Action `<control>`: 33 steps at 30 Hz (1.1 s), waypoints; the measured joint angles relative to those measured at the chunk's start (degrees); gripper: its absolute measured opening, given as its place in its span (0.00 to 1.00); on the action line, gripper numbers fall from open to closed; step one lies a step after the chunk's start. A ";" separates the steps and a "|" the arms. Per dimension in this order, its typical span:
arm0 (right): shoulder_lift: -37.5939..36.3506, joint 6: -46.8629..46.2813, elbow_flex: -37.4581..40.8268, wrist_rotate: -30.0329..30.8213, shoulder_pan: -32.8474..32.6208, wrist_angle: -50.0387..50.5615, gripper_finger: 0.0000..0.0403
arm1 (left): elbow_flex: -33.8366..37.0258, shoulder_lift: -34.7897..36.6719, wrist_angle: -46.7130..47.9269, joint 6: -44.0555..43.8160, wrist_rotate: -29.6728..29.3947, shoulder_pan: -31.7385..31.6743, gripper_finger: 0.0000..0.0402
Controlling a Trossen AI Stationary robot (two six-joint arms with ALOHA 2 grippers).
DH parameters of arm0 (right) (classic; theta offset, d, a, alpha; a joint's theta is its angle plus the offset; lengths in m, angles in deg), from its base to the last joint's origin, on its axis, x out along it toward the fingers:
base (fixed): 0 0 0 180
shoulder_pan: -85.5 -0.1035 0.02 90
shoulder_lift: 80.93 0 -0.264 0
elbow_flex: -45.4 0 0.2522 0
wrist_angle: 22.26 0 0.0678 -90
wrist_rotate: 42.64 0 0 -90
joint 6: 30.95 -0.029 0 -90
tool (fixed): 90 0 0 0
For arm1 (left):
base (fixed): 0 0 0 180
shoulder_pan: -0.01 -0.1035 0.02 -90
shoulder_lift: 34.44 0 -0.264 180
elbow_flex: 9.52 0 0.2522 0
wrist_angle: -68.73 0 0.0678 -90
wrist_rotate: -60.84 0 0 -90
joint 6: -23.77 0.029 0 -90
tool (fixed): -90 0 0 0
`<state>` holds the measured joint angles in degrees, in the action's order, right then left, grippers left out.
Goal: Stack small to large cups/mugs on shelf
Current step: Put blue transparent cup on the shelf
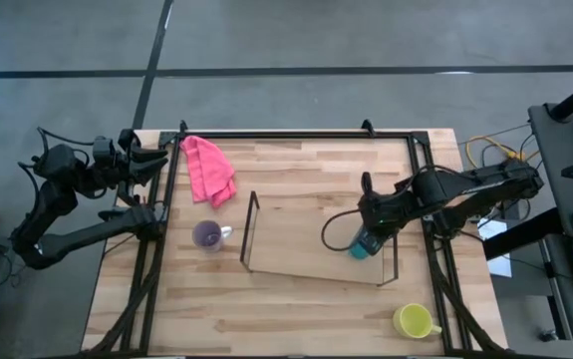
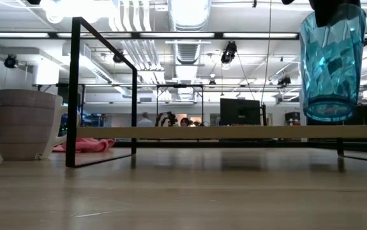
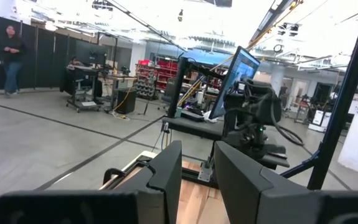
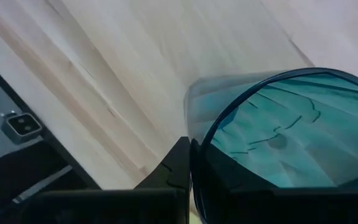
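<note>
High view: a pale wooden table [image 1: 296, 299] fills the middle of the frame. At right of centre, the right gripper [image 1: 371, 231] holds a tall teal translucent tumbler [image 1: 366, 244] by its rim, over the right end of the low wood-panelled shelf with thin black wire end frames [image 1: 316, 239], probably to start the row there. A small purple handled mug [image 1: 207, 235] stands on the table just left of the shelf. A yellow handled mug [image 1: 414, 320] sits at lower right, well apart. A pink cloth [image 1: 209, 170] lies at upper left. The left gripper [image 1: 161, 152] waits at the far left edge.

Low view: the tumbler [image 2: 330, 64] hangs at upper right, its base clear above the shelf panel [image 2: 221, 132]. The purple mug [image 2: 27, 124] stands at left.

Left wrist view: the left gripper [image 3: 197, 165] has its fingers set narrowly apart, holding nothing.

Right wrist view: a dark finger [image 4: 175, 168] presses the tumbler [image 4: 284, 137] rim, a pinch that would let it lower straight down.
</note>
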<state>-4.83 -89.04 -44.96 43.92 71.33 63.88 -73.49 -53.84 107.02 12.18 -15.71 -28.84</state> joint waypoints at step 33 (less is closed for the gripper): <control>12.95 5.80 -7.71 0.90 -1.34 2.33 0.03 | 0.02 0.00 0.01 -0.01 -0.02 0.01 0.20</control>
<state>8.12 -83.24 -52.67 44.81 69.99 66.21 -73.47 -53.84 107.03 12.17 -15.73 -28.83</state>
